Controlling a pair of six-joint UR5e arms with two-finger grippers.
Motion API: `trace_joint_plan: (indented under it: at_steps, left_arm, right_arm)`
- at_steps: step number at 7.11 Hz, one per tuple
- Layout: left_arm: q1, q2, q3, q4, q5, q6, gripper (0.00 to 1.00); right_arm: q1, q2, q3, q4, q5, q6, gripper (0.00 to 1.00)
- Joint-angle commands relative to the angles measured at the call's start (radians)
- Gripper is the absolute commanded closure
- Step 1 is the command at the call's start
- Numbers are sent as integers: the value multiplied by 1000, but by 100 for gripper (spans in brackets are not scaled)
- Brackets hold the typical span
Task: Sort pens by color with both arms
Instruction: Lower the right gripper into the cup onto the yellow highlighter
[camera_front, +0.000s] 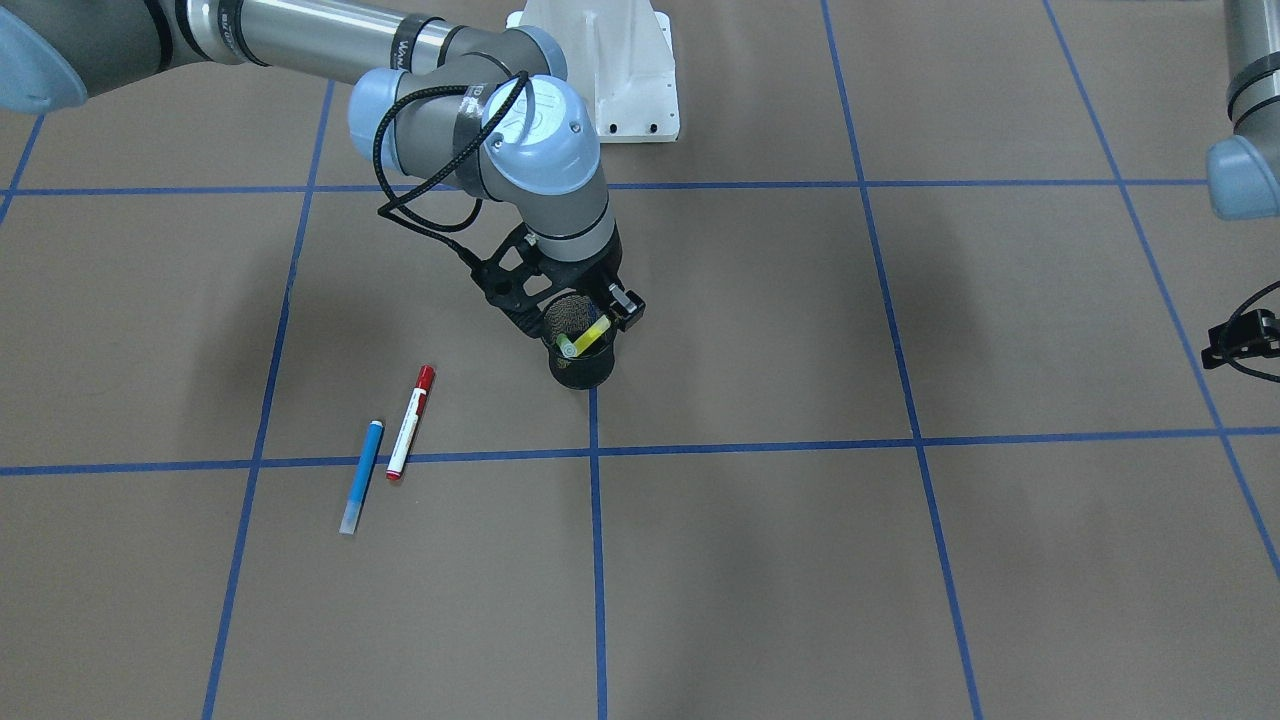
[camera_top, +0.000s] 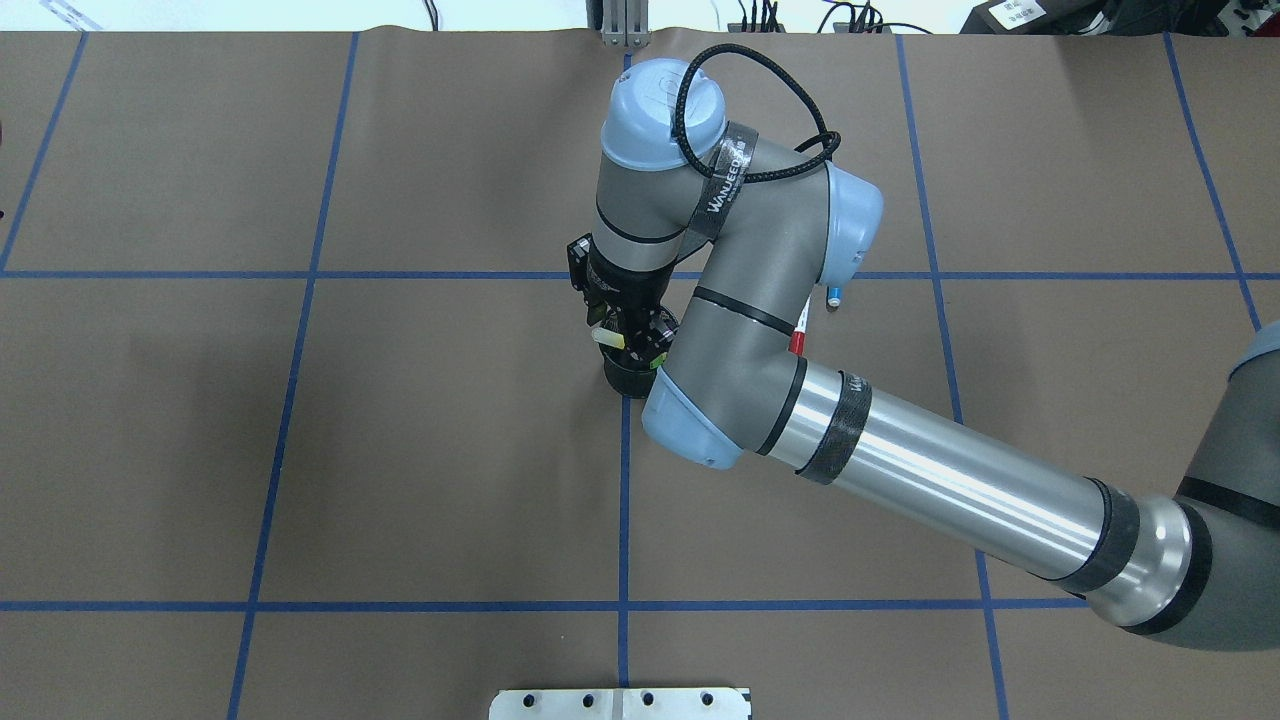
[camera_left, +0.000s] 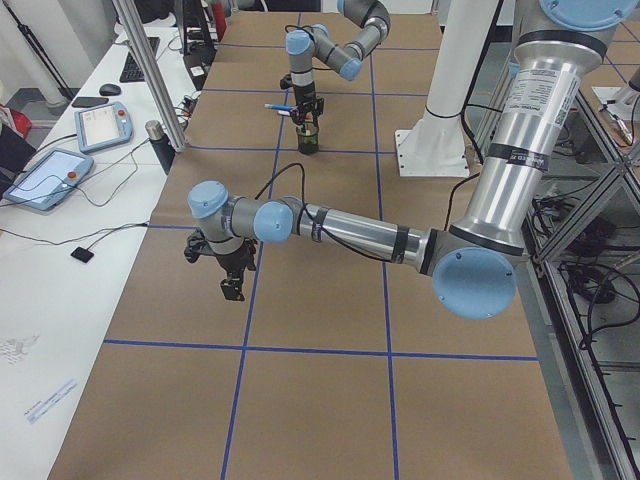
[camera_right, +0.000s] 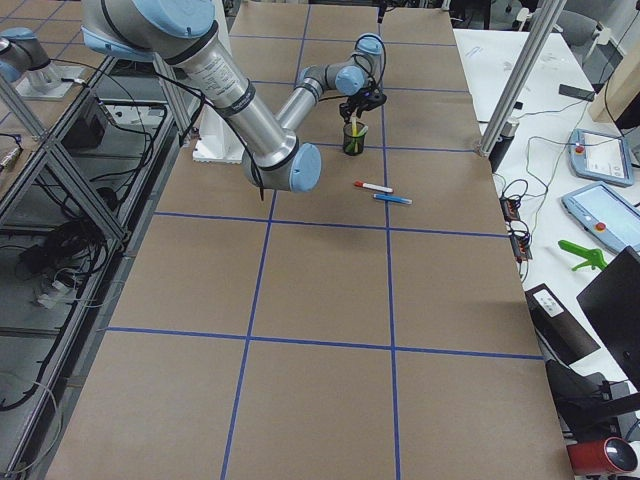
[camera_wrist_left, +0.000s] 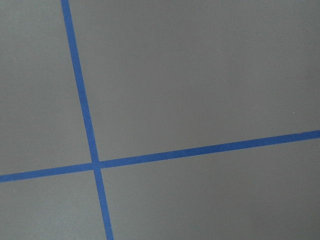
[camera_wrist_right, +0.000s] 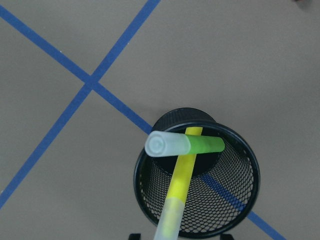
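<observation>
Holds the right gripper (camera_front: 580, 314) just above the black mesh cup (camera_front: 582, 372), fingers apart, clamped on nothing. Finds the yellow highlighter (camera_front: 592, 333) and green highlighter (camera_wrist_right: 205, 145) leaning crossed inside the cup. Leaves the blue pen (camera_front: 362, 475) and red-capped pen (camera_front: 410, 422) side by side on the table (camera_front: 800, 560), right of the cup and farther out. Poses the left gripper (camera_left: 232, 285) far left; cannot tell its fingers.

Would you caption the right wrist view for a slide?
Yellow highlighter and green highlighter inside a black mesh cup, seen from above.
</observation>
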Motion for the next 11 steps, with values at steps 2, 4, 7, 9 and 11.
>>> trace_joint_plan:
  at_steps: [2,4,7,9,11]
  left_arm:
    - [0,5,-4,0,0,0,0]
    - [0,5,-6,6,-2,0,0]
    - [0,5,-6,7,-2,0,0]
    - [0,5,-6,6,-2,0,0]
    - [0,5,-6,4,-2,0,0]
  right_arm:
    - [0,-5,-2,37,0,-3,45]
    - [0,-11,-6,43,-3,-19,45]
    - [-3,0,-10,65,-5,-19,47]
    - [-5,3,-51,104,-5,-19,48]
    - [-5,14,-54,105,-3,-14,51]
